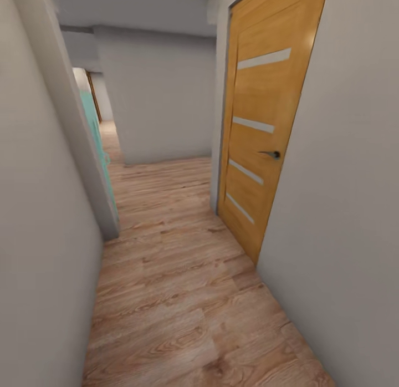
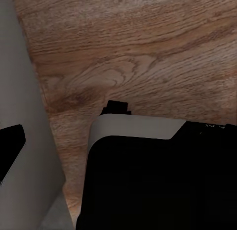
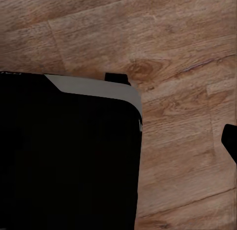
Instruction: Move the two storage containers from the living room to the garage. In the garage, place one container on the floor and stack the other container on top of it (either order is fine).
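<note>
Ahead, I face a narrow hallway with a wood-plank floor [image 1: 183, 298] and an orange door [image 1: 266, 115] on the right. No writing is legible anywhere. Whether either claw is wide or narrow, I cannot tell.

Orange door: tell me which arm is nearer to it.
Right, probably. The orange door stands ahead on the corridor's right; the left wrist view has the opposite grey wall close beside the base, the right wrist view wood floor.
</note>
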`<state>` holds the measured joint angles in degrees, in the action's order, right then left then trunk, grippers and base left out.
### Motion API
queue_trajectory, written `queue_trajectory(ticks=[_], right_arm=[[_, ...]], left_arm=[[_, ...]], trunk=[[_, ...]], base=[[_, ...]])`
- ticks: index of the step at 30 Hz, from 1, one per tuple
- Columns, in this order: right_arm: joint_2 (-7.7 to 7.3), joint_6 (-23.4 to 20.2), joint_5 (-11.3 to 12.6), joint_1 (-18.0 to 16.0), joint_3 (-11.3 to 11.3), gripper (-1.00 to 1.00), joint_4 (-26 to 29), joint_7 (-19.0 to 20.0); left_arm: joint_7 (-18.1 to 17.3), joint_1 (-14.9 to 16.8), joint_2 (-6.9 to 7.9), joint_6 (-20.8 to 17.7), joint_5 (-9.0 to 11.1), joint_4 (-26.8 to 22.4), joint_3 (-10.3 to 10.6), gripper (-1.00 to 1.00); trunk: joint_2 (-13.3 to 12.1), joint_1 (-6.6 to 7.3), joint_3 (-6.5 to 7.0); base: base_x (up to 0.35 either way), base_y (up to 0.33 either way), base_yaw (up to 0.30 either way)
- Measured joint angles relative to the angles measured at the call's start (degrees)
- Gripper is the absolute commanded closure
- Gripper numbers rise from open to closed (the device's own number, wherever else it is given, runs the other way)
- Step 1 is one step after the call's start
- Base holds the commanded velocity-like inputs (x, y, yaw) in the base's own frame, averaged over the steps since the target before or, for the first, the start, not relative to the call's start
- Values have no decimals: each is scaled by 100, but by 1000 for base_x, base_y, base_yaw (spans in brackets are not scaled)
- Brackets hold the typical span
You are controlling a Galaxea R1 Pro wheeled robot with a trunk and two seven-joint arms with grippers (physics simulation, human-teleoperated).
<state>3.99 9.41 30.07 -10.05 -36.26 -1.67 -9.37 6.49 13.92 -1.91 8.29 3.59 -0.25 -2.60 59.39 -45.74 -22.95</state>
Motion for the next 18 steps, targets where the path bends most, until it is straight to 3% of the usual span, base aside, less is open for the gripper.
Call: queue_trajectory(ticks=[5,18], right_arm=[[0,4,0,0,0,-100,0,0],[0,5,1,1,0,-100,0,0]], left_arm=[[0,1,0,0,0,1,0,-100],[0,1,0,0,0,2,0,-100]], trunk=[[0,0,0],[0,0,0]], base=[[323,0,162],[323,0,7]])
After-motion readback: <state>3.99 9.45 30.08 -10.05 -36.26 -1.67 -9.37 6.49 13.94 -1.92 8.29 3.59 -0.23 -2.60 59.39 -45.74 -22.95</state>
